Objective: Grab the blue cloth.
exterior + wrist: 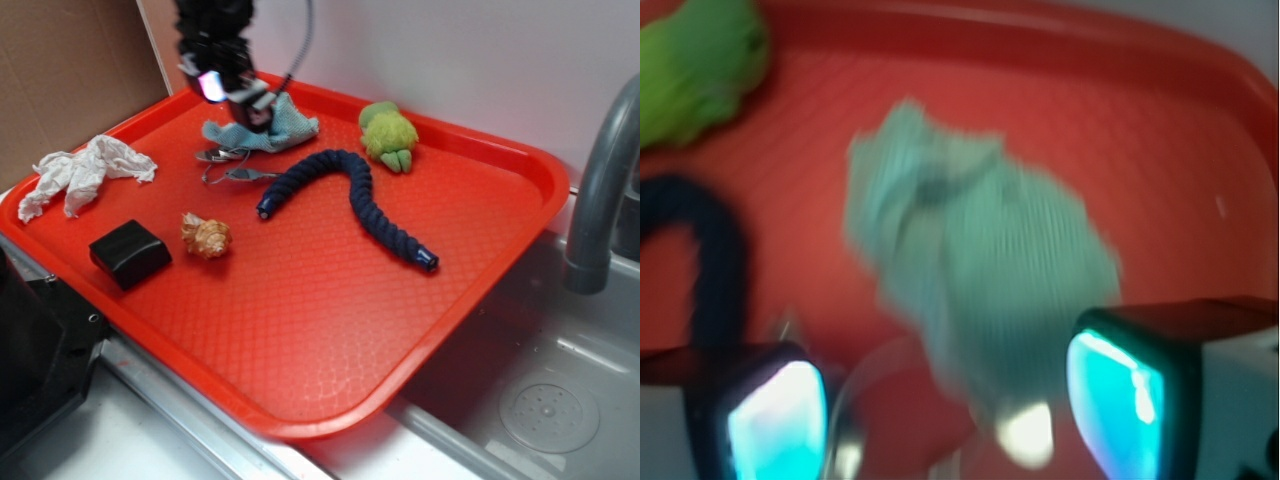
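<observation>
The blue cloth [288, 128] lies crumpled at the back of the red tray [300, 330]. My gripper [246, 108] hangs right over the cloth's left part. In the blurred wrist view the pale blue-teal cloth [980, 250] fills the middle, and its near end reaches down between my fingers. The gripper [945, 400] is open, its two fingers standing wide apart on either side of the cloth. Whether the fingers touch the fabric cannot be told.
A dark navy braided rope [360, 195] curls across the tray, beside a green plush [388, 135]. White tissue [80, 172], a black block [130, 253], a tan shell-like thing [206, 235] and small metal pieces [235, 165] lie left. Faucet [600, 180] and sink [540, 400] stand right.
</observation>
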{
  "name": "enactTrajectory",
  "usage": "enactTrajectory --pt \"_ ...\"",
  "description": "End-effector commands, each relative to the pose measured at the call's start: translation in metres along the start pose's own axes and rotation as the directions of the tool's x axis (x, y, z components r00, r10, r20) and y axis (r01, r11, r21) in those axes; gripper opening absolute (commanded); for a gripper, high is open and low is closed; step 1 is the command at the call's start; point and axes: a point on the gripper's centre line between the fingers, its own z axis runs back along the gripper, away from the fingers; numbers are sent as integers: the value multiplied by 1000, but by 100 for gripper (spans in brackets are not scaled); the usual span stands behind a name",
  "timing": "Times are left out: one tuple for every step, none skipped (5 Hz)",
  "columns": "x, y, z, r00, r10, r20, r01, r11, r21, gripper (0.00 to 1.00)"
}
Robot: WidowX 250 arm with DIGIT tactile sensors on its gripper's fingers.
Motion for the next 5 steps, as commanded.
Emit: enactTrajectory --pt "40 4 -25 996 -80 42 78 996 41 100" --pt "38 4 -32 997 -74 23 74 997 16 0" --pt "26 7 -23 999 -32 24 31 999 16 0" --pt "9 -2 14 999 46 23 -46 999 16 0" --pt "-13 -40 66 993 102 57 -104 994 31 0"
